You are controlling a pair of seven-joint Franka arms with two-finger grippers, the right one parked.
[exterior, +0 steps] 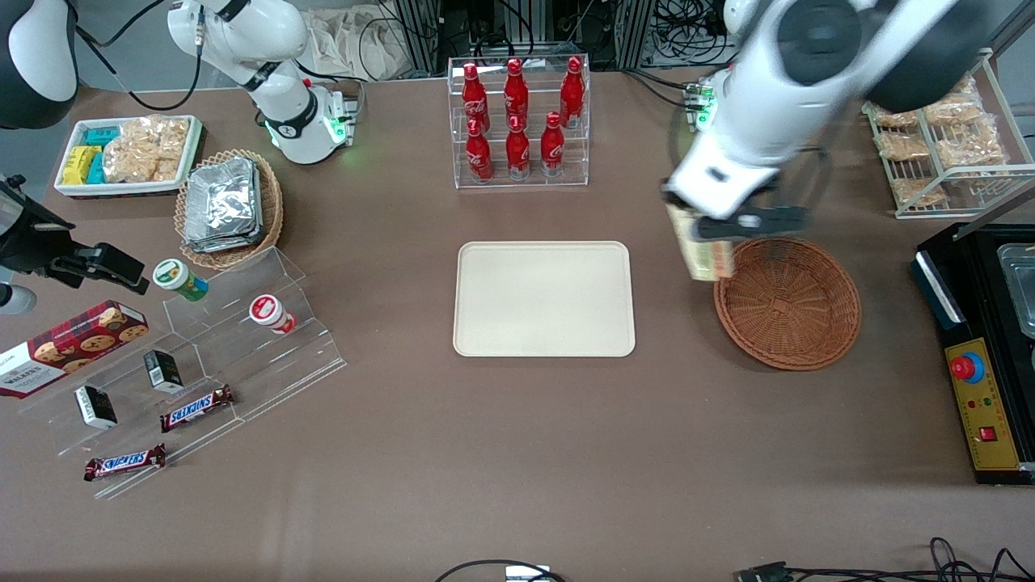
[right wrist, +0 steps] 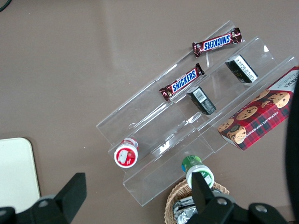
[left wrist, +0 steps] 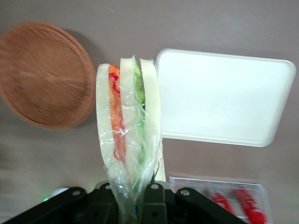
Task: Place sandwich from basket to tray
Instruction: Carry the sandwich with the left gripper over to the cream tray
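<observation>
My left gripper [exterior: 705,230] hangs in the air above the table, between the basket [exterior: 788,303] and the tray [exterior: 543,298], and is shut on the sandwich [exterior: 705,252]. The wrist view shows the clear-wrapped sandwich [left wrist: 127,122] pinched at its narrow end between the black fingers [left wrist: 156,201], with its white bread slices and orange and green filling facing the camera. Below it lie the reddish-brown wicker basket [left wrist: 42,74], with nothing in it, and the cream tray [left wrist: 222,98], also bare.
A clear rack of red cola bottles [exterior: 517,121] stands farther from the front camera than the tray. A black appliance [exterior: 982,347] and a wire rack of snacks [exterior: 942,137] sit at the working arm's end. A clear stepped shelf with snacks [exterior: 194,356] lies toward the parked arm's end.
</observation>
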